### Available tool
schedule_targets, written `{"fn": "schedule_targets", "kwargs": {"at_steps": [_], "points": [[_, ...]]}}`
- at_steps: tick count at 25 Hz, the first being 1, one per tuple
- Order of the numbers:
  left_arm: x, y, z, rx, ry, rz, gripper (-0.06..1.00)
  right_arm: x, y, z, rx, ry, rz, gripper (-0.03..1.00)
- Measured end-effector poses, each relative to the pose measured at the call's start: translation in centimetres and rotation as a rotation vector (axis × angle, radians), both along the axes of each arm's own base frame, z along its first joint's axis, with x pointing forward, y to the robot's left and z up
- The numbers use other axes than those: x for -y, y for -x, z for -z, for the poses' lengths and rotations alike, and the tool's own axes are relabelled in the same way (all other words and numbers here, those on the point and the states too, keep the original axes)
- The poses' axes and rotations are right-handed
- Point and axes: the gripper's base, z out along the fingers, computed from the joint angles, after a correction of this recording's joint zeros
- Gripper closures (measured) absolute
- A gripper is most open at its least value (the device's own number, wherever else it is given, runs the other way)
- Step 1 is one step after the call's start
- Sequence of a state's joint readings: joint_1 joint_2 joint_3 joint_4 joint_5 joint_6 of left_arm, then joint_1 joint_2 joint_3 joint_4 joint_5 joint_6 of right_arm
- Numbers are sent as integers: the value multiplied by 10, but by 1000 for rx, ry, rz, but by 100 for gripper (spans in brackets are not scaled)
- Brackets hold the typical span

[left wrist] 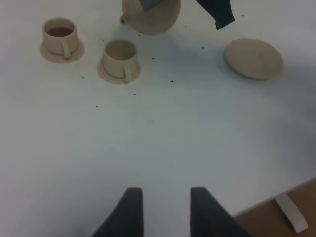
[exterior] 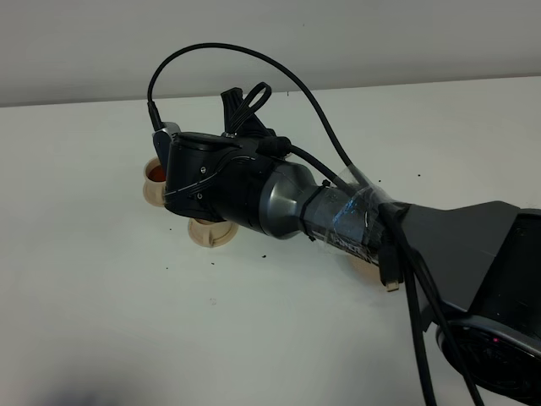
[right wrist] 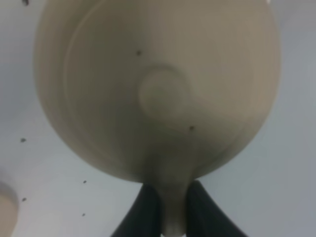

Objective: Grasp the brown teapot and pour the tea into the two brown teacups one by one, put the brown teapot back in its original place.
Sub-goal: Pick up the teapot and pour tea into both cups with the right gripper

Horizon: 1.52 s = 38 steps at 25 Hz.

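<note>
My left gripper (left wrist: 165,197) has its fingers a little apart with nothing between them, over bare tabletop (left wrist: 163,133). My right gripper (right wrist: 173,192) is clenched on the loop handle (right wrist: 172,217) of the brown teapot (right wrist: 158,89), one finger on each side of it. The pot hangs clear of the tabletop toward the far edge, just beyond the empty teacup (left wrist: 120,57), between the cups and the big flat saucer (left wrist: 254,58). Its long axis runs handle to spout: handle in my grip, short spout (left wrist: 123,19) aimed toward the left edge, where the filled teacup (left wrist: 60,42) holds reddish-brown tea (left wrist: 59,31). The pot is squat, round and pale beige, with a round knob on its lid and a few dark specks
</note>
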<state>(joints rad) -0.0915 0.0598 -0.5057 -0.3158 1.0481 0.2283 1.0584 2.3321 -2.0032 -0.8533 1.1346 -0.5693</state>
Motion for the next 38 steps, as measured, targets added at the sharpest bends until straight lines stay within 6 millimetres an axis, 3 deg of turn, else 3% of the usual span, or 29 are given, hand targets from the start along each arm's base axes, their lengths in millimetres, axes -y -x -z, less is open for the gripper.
{"fn": "schedule_targets", "kwargs": {"at_steps": [11,18,38], "points": [[0,0,0,0,0,0,69,0,-2,0,21,22,-16,86],[0,0,0,0,0,0,69,-5,0,16,21,57,-34,86],[0,0,0,0,-1,0,69,-10,5,12,81,91,-74,86]]}}
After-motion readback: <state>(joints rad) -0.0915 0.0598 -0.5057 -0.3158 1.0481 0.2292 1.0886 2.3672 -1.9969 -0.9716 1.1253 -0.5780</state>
